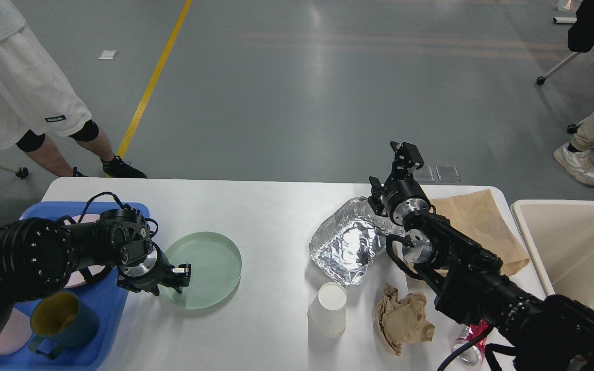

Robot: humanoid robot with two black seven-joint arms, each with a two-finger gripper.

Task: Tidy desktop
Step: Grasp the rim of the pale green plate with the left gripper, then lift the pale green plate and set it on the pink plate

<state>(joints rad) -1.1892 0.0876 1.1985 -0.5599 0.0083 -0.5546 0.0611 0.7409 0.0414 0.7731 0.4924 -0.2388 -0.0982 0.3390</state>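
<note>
The white desktop [271, 216] fills the lower view. A pale green round plate [209, 268] lies on it left of centre. My left gripper [182, 274] is at the plate's left rim, its fingers around the edge, seemingly shut on it. My right gripper [402, 157] is raised above the table's far edge, over a crumpled foil tray [351, 245], fingers apart and empty. A white paper cup [328, 308], a crumpled brown paper wad [402, 318] and a flat brown paper bag [482, 226] lie on the right half.
A blue tray [106, 309] at the left holds a dark mug with yellow inside [62, 319] and a pink plate and mug. A beige bin [580, 247] stands off the right edge. A red-and-silver can [469, 340] lies under my right arm. People stand beyond the table.
</note>
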